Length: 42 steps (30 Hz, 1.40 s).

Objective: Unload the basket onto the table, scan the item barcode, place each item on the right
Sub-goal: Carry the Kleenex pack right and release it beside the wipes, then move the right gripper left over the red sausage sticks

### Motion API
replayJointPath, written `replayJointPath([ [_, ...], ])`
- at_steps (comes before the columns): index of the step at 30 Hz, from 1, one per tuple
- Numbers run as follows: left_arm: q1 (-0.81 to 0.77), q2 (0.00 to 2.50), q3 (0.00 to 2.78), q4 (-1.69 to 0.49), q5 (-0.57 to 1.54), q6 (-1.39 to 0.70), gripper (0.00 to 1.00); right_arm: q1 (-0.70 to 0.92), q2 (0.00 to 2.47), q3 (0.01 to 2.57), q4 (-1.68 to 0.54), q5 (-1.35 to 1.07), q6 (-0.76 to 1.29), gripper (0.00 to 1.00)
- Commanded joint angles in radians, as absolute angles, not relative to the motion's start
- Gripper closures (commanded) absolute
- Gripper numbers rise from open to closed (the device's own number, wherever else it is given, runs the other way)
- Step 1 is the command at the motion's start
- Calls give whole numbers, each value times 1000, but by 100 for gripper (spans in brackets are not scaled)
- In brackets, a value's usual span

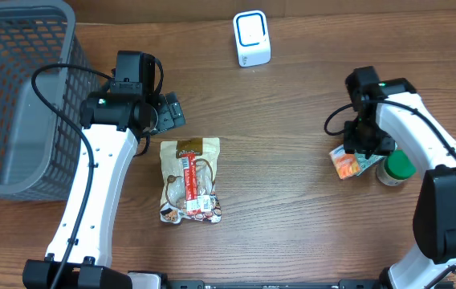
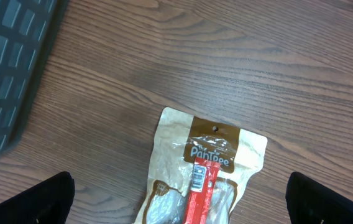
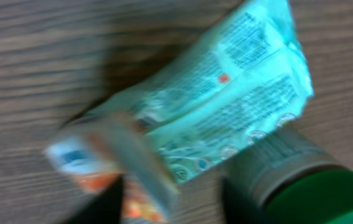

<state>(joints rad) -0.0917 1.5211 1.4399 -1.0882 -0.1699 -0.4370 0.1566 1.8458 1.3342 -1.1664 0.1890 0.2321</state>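
A white barcode scanner (image 1: 251,38) stands at the back of the table. A tan snack bag with a red stick (image 1: 190,181) lies flat at mid-table. My left gripper (image 1: 168,112) hovers just behind it, open, and in the left wrist view the bag (image 2: 204,168) lies between and ahead of the wide-spread fingers (image 2: 40,199). At the right, my right gripper (image 1: 364,151) is over a teal and orange packet (image 1: 346,163). The right wrist view is blurred. It shows that packet (image 3: 226,106) with its orange end between jaws that stand apart, with bare table beside one finger (image 3: 242,199).
A grey plastic basket (image 1: 19,96) fills the left back corner, its wall (image 2: 9,62) close to my left gripper. A green-lidded jar (image 1: 394,167) stands right beside the packet and my right gripper, its lid (image 3: 332,193) near the right finger.
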Motion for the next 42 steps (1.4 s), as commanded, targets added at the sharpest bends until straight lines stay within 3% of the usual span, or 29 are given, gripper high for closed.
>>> replayJointPath([
  [1,-92,1516,1448,-1088,-186,-422,0,146,1835,1344,-1159,178,240,37],
  [6,-92,1516,1448,-1088,-187,-422,0,147,1816,1443,-1214,52,240,34],
  [7,-92,1517,1448,-1088,-186,-422,0,147,1811,1461,-1215,7,239,30],
  [10,-92,1516,1448,-1088,-187,-422,0,147,1805,1484,-1224,-43,231,5],
  [11,-92,1516,1448,-1088,-186,-422,0,147,1805,1485,-1227,-33,232,2],
  [18,-92,1516,1448,-1088,-187,-422,0,99,1772,1488,-1167,-43,274,5],
  [21,-92,1516,1448,-1088,-186,-422,0,79,1749,1488,-1131,-47,273,0],
  [42,-92,1516,1448,-1088,-186,-422,0,74,1750,1487,-1127,-47,273,0],
])
